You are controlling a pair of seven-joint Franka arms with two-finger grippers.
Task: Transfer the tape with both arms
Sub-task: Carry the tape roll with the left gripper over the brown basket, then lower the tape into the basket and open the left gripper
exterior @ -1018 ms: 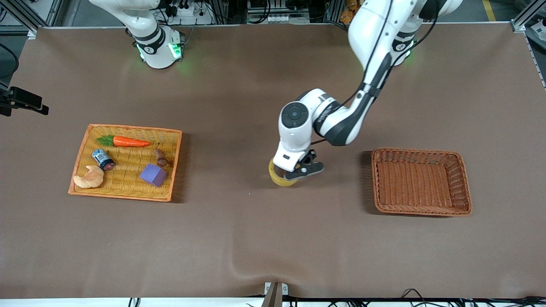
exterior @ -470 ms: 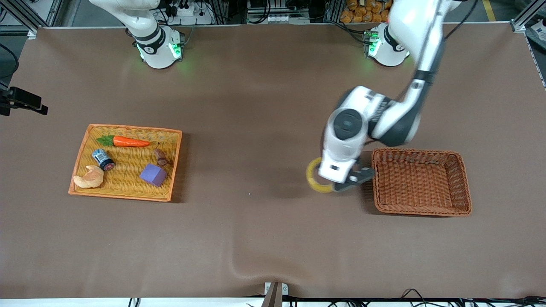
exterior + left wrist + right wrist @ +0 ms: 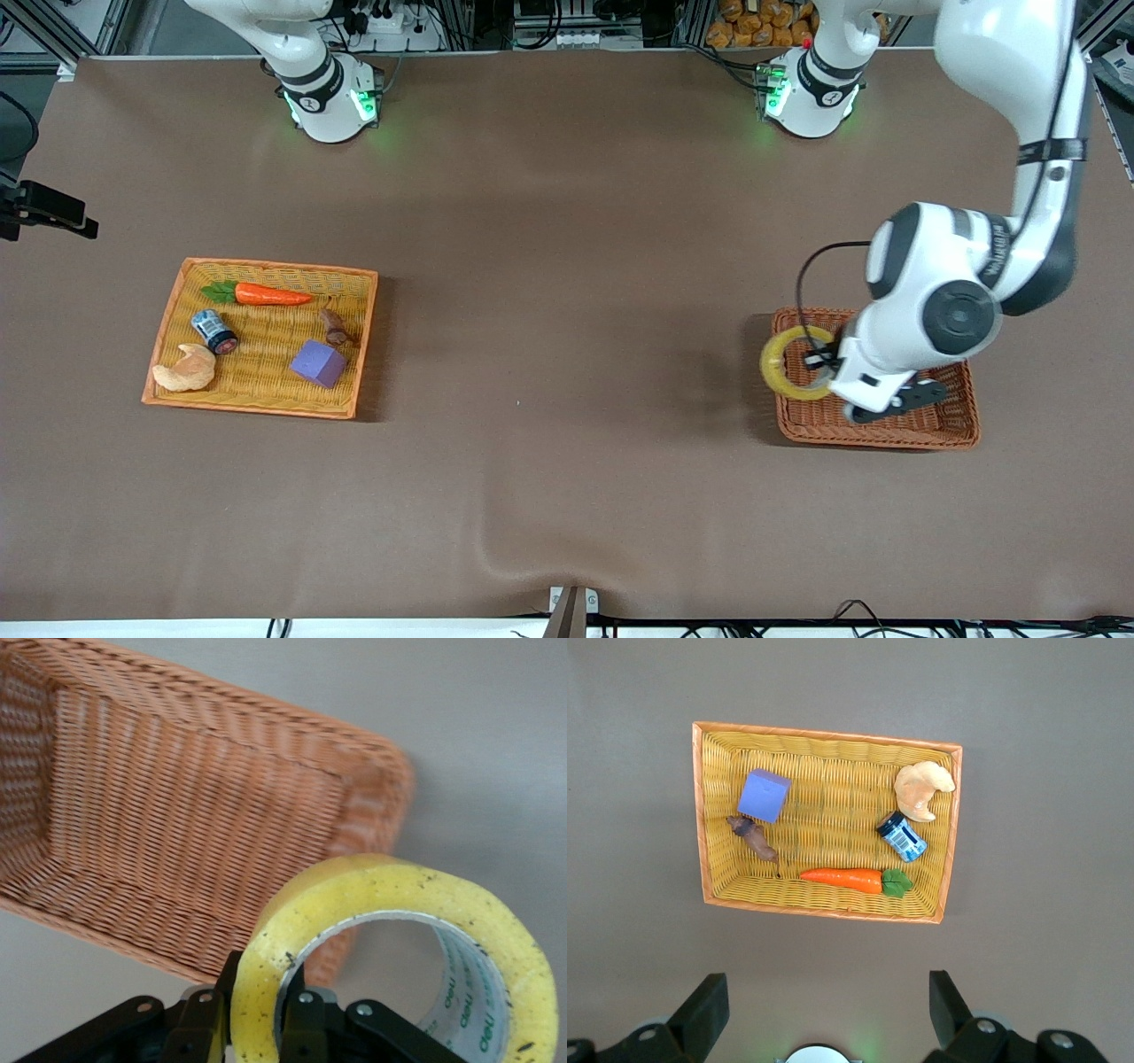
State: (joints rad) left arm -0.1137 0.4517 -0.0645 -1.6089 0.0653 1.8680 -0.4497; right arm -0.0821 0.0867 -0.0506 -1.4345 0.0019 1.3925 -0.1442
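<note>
Since a second earlier, the left arm had swung from mid-surface toward its own end, carrying the tape (image 3: 795,364) to the brown basket (image 3: 930,427). The left gripper (image 3: 257,1028) had its jaws clamped on the roll's wall, one inside the hole and one outside, and held it roughly flat in the air over the basket's rim on the side toward the yellow tray (image 3: 177,288). By my reading, this was the delivery step; the next move called for shifting further over the basket's floor, lowering, and then releasing.

High above the tray, the right gripper (image 3: 819,1014) waited with jaws wide and empty.

Counted: one tape, two baskets, and in the yellow one a carrot (image 3: 262,294), a can (image 3: 213,330), a croissant (image 3: 185,369), a purple cube (image 3: 318,363) and one small brown item (image 3: 334,326).
</note>
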